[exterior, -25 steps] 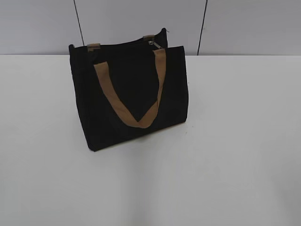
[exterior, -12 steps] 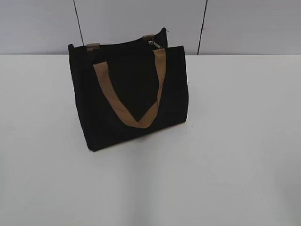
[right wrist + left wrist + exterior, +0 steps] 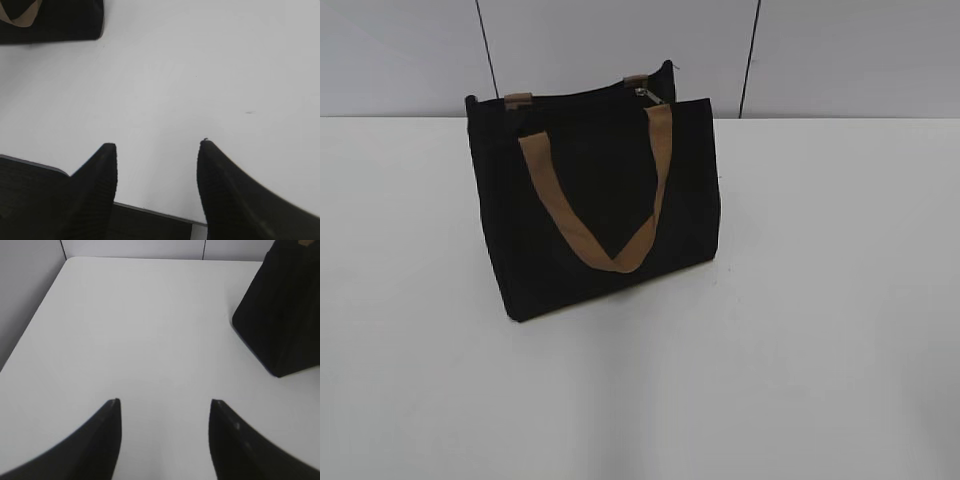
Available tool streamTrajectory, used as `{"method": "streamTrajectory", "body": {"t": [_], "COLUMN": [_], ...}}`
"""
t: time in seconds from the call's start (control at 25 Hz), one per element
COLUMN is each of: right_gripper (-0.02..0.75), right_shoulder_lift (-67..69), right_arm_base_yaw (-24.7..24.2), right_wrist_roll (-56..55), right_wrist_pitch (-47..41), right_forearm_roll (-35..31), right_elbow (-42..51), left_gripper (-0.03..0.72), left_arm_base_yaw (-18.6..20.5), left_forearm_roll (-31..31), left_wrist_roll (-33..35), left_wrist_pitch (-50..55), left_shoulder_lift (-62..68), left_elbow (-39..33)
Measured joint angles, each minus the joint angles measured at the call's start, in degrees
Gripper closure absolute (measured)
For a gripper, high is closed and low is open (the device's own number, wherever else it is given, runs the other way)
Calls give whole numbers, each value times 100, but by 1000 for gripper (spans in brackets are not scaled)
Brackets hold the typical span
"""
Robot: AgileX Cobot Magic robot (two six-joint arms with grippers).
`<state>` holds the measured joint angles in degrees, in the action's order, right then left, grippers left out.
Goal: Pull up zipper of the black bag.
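Observation:
The black bag (image 3: 605,210) stands upright on the white table, left of centre in the exterior view, with a tan strap handle (image 3: 610,215) hanging down its front. The silver zipper pull (image 3: 642,92) shows at the right end of the bag's top edge. No gripper shows in the exterior view. My left gripper (image 3: 165,402) is open and empty over bare table, with the bag's side (image 3: 282,310) far off at the upper right. My right gripper (image 3: 156,145) is open and empty near the table's front edge, with the bag's bottom corner (image 3: 55,22) at the upper left.
The white table (image 3: 820,300) stretches around the bag. A grey panelled wall (image 3: 620,40) rises behind it. The table's near edge (image 3: 150,212) shows under my right gripper, and its left edge (image 3: 30,335) shows in the left wrist view.

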<state>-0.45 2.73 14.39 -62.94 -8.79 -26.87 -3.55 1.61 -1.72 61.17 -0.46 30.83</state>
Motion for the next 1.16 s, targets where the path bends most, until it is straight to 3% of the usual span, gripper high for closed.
{"method": "streamTrajectory", "body": {"t": [0.16,0.6,1.16], "right_gripper": [342,342,342], "right_shoulder_lift": [0,0,0], "right_arm_base_yaw": [-257,-270,-270], "right_wrist_roll": [0,-4,-23], "right_wrist_pitch": [0,2,6], "right_forearm_roll": [-2,-33,-87], "right_elbow": [0,0,0], "left_gripper": [268,331,356], "left_arm_base_yaw": [5,5,36], "left_forearm_roll": [-88,-115,-130], "left_wrist_roll": [0,2,2], "left_wrist_pitch": [0,0,0], "left_shoulder_lift": [0,0,-6], "left_elbow": [0,0,0]}}
